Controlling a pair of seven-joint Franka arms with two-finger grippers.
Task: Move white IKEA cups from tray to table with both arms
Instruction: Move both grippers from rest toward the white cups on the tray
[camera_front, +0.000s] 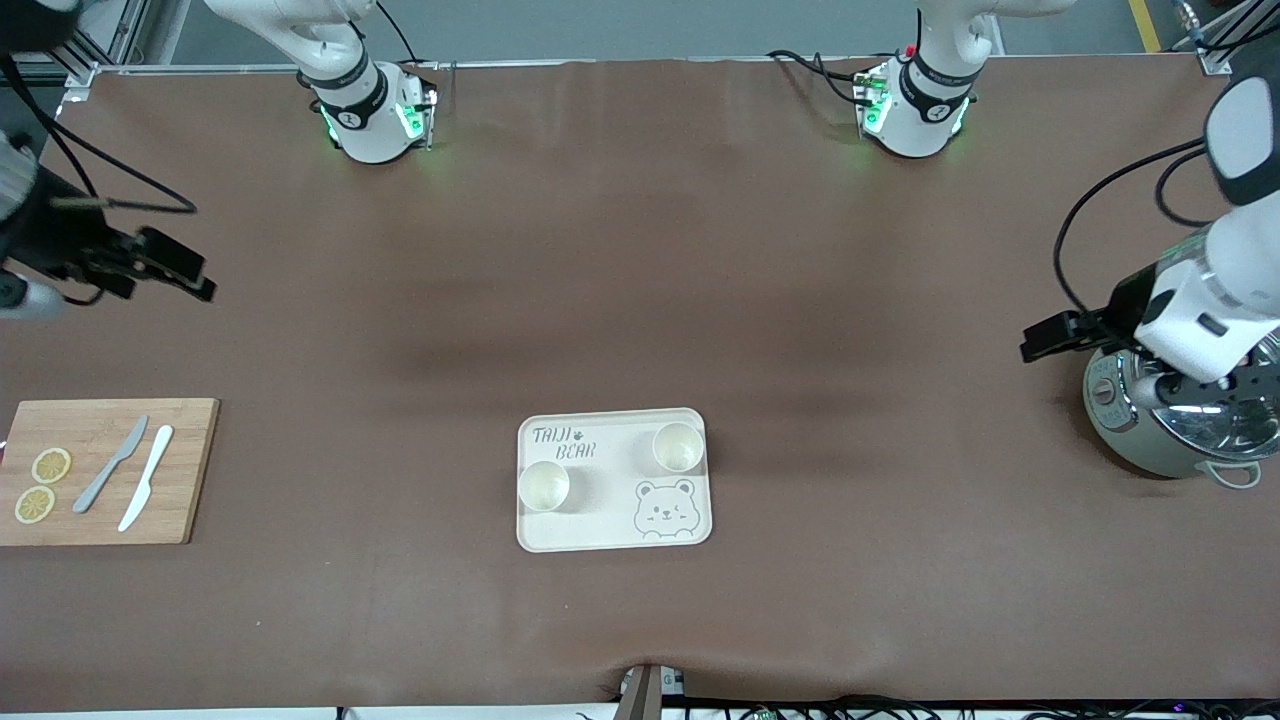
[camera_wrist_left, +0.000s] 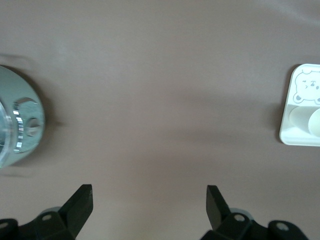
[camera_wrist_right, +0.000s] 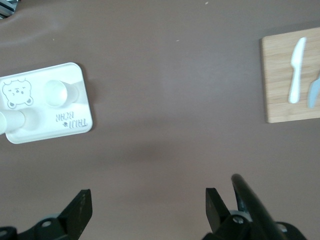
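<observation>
Plainly a bear tray (camera_front: 612, 528)

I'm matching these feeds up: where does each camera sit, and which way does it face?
Front view: high across the table, facing both arm bases; bear tray central.
Left wrist view: on the left arm, looking down past the open left tool at bare cloth, cooker at one edge.
Right wrist view: on the right arm, looking down past the open right tool.
All three share the tray.
</observation>
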